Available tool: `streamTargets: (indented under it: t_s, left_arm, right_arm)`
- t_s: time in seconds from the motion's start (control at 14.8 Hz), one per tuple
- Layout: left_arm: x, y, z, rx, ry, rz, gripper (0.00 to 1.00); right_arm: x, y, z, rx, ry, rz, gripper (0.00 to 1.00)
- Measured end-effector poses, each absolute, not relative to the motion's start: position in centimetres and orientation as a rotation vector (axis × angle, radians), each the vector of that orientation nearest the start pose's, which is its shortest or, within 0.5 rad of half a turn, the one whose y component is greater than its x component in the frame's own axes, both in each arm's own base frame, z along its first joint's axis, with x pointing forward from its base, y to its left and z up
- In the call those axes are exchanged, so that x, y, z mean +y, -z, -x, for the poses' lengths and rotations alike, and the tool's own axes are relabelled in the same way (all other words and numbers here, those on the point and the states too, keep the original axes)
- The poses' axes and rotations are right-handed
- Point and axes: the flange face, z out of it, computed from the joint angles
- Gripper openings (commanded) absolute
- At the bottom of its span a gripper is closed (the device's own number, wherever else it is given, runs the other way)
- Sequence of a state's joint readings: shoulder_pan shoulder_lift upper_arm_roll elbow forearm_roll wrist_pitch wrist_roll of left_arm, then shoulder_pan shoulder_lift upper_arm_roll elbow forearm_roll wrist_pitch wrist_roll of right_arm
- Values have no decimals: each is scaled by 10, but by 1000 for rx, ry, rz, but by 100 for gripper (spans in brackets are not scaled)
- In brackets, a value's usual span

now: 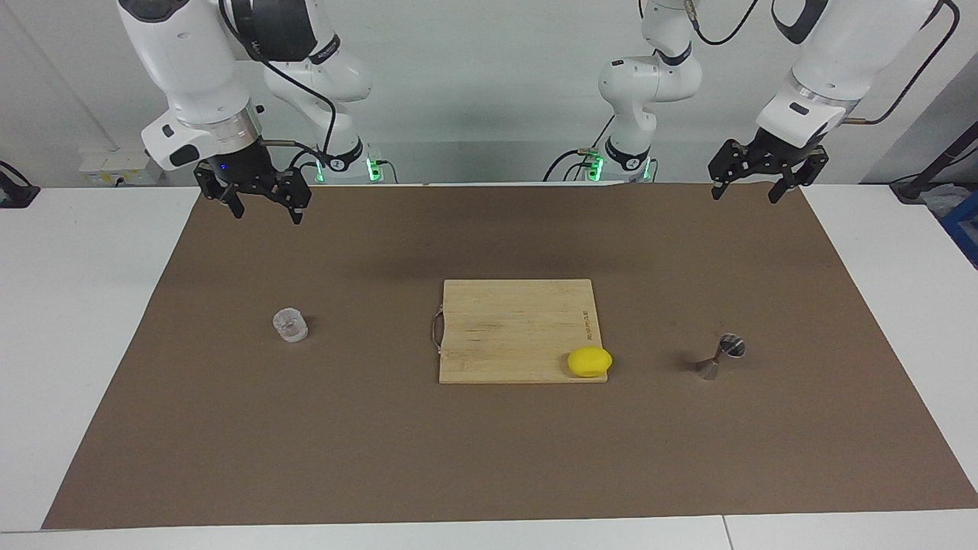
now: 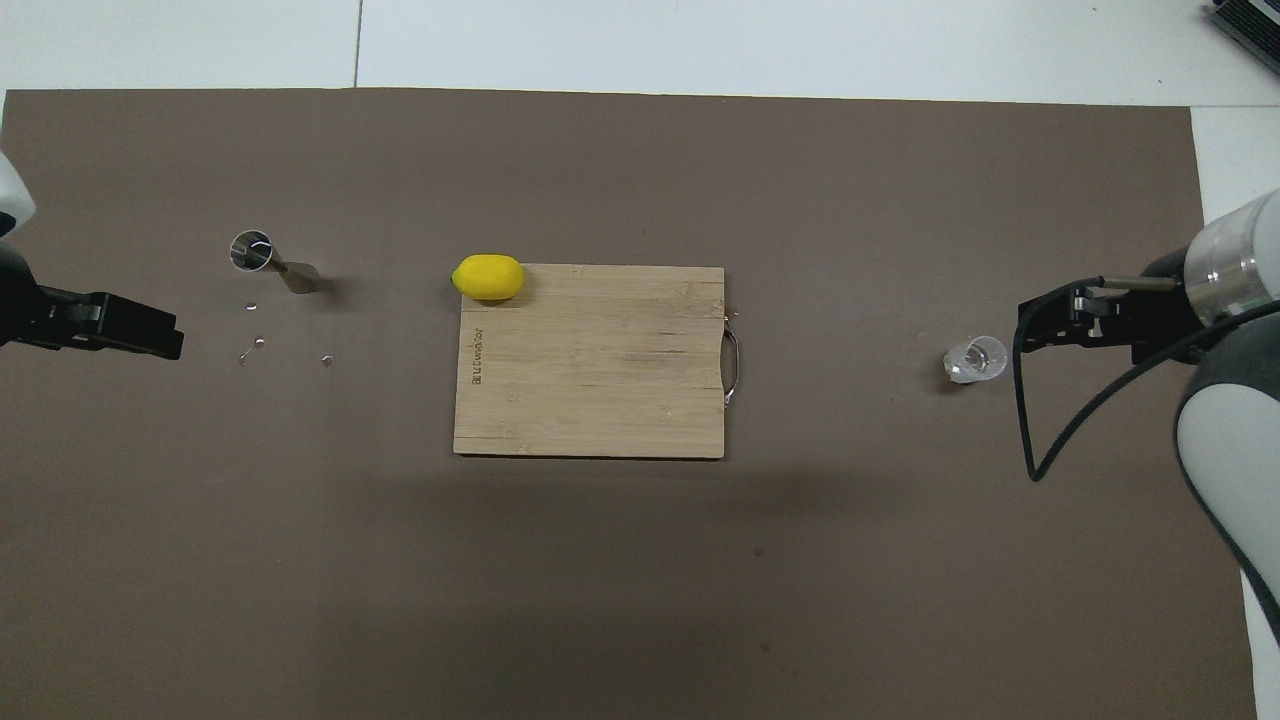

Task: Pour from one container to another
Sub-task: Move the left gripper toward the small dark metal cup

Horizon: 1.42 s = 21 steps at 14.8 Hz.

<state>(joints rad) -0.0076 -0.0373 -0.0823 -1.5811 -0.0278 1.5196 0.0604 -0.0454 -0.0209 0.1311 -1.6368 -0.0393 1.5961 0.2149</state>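
Note:
The clear textured glass tumbler [image 1: 290, 325] stands on the brown mat toward the right arm's end; it also shows in the overhead view [image 2: 975, 360]. The steel hourglass jigger [image 1: 722, 355] stands on the mat toward the left arm's end, with its open mouth showing in the overhead view [image 2: 268, 264]. My right gripper [image 1: 267, 214] hangs open and empty in the air over the mat's edge by the robots, well clear of the tumbler; its tip shows in the overhead view [image 2: 1035, 320]. My left gripper [image 1: 745, 195] hangs open and empty the same way at the jigger's end [image 2: 160, 340].
A wooden cutting board [image 1: 504, 321] with a metal handle lies mid-table [image 2: 590, 380]. A yellow lemon [image 1: 589, 361] sits on the board's corner toward the jigger [image 2: 488, 277]. A few small shiny specks [image 2: 258, 342] lie on the mat near the jigger.

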Motion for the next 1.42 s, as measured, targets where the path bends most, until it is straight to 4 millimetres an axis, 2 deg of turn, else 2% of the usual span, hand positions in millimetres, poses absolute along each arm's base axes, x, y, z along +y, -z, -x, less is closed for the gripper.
streamTargets:
  t_s: [0.27, 0.61, 0.75, 0.95, 1.08, 1.22, 1.42]
  left_arm:
    - [-52, -636, -535, 239, -39, 3157, 100]
    - [-49, -631, -535, 232, -79, 3157, 100]
    - [-45, -619, -534, 221, -173, 3155, 100]
    - [-29, -588, -548, 166, -294, 3174, 100]
    - [-8, -557, -563, -3, -388, 3225, 100]
    - [11, -530, -576, -273, -475, 3261, 100]
    - [26, -508, -590, -708, -538, 3265, 100]
  right_arm:
    - [43, -621, -546, 207, -17, 3179, 100]
    - [45, -622, -546, 206, -20, 3164, 100]
    - [45, -622, -546, 209, -29, 3148, 100]
    - [45, -621, -545, 210, -42, 3148, 100]
    - [45, -621, -545, 209, -43, 3148, 100]
    - [45, -621, -545, 209, -44, 3149, 100]
    - [45, -621, -545, 208, -45, 3149, 100]
